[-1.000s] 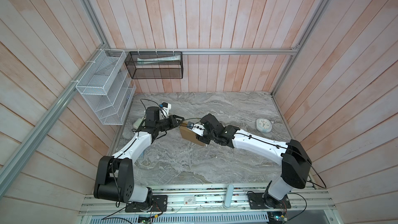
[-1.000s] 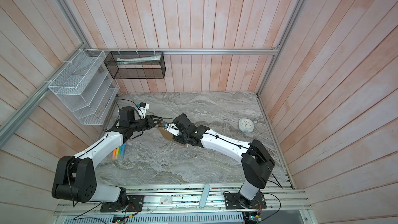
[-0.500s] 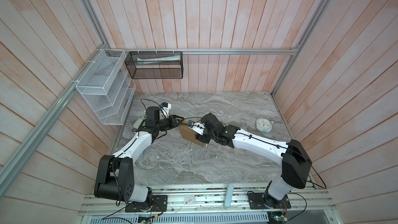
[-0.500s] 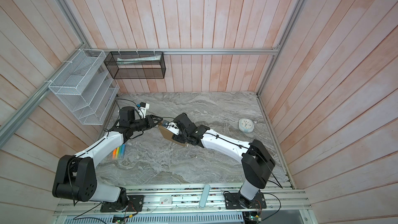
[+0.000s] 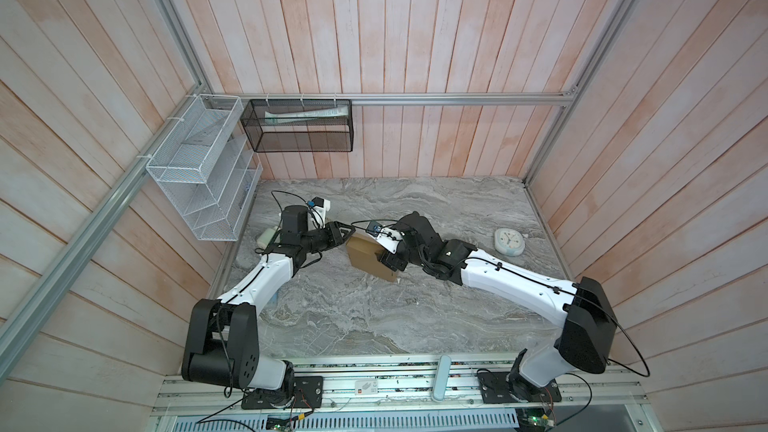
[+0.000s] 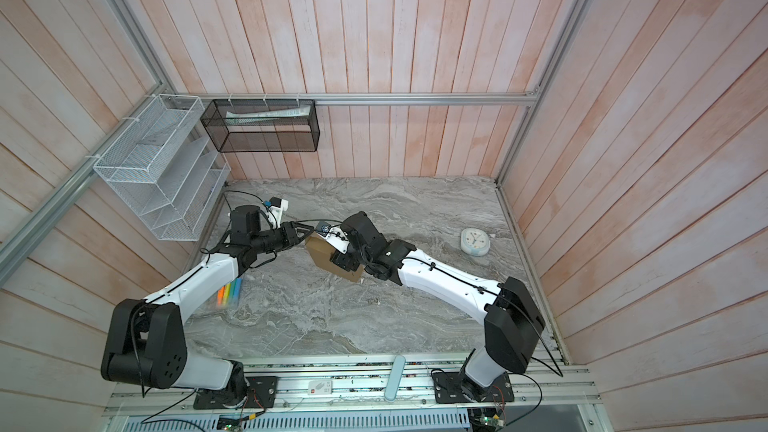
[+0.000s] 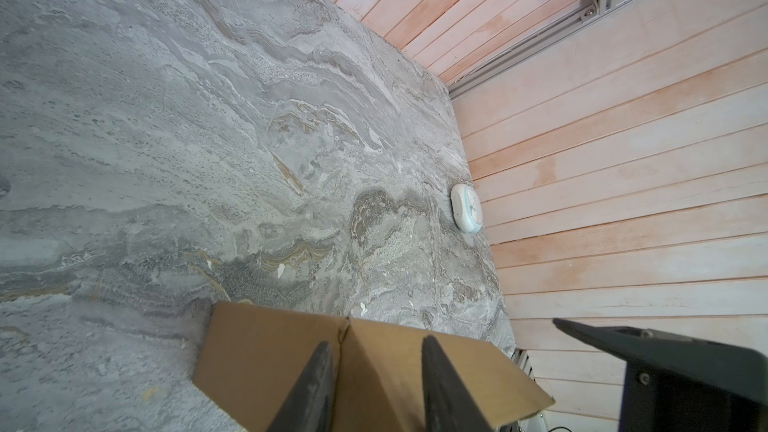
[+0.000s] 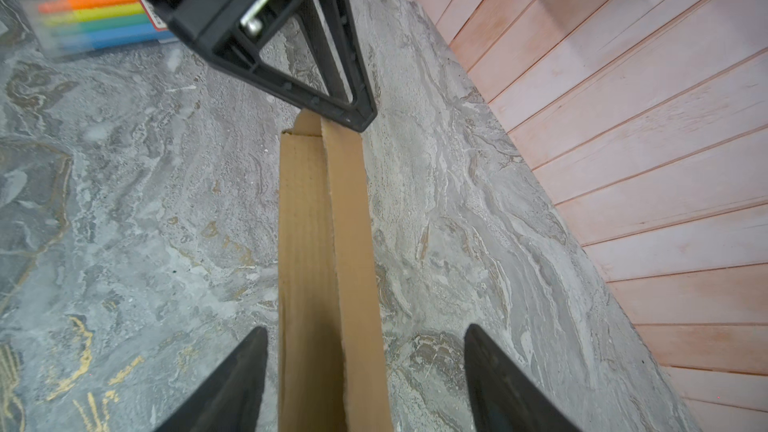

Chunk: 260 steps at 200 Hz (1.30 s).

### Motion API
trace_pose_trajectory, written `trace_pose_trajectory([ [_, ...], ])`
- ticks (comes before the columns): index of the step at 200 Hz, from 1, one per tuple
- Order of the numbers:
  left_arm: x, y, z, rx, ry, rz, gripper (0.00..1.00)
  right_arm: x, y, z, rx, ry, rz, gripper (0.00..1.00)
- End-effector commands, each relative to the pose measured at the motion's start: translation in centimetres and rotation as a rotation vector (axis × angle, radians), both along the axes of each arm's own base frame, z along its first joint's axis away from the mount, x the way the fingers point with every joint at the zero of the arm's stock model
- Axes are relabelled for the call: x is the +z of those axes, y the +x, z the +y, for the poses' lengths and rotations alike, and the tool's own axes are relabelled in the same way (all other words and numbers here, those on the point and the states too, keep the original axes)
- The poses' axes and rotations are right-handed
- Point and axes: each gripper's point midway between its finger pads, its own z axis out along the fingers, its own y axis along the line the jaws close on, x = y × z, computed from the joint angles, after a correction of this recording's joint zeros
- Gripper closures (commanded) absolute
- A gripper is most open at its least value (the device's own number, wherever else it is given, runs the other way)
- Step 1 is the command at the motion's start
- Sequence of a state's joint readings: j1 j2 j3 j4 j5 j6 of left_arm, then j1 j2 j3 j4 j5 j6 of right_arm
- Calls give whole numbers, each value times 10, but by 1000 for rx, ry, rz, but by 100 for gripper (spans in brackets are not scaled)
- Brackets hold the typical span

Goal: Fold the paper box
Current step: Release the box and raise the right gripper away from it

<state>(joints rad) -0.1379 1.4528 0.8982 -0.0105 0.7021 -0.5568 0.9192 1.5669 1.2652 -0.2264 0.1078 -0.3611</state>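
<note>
Right pincer (image 8: 365,328) has opened wider around the paper box (image 8: 320,243).

The paper box (image 8: 324,243), between the right gripper's (image 8: 365,328) matt black plastic fingers (image 8: 232,384), was made of matt, unprinted brown corrugated cardboard. Beneath them the tabletop (image 8: 124,201) was finished in a smooth, grey, veined stone pattern. Ahead of them, whitewashed wooden wall planks (image 8: 623,160) were seen.
</note>
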Motion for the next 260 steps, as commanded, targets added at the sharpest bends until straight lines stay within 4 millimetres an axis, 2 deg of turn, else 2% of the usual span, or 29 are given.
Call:
trace_pose_trajectory([
  [1, -20, -3, 4, 6, 30, 41, 63, 36, 2, 1, -26, 135, 7, 24],
  [46, -21, -3, 4, 1, 31, 43, 63, 63, 18, -12, -136, 301, 82, 24],
  [108, -22, -1, 2, -8, 35, 42, 63, 72, 28, -27, -298, 446, 198, 24],
  [158, -22, 0, 2, -16, 38, 39, 63, 57, 35, -50, -484, 594, 369, 24],
  [190, -23, 0, 2, -19, 41, 39, 63, 43, 34, -65, -582, 674, 447, 28],
  [260, -23, -1, 2, -26, 45, 30, 63, 12, 23, -71, -712, 856, 635, 30],
])
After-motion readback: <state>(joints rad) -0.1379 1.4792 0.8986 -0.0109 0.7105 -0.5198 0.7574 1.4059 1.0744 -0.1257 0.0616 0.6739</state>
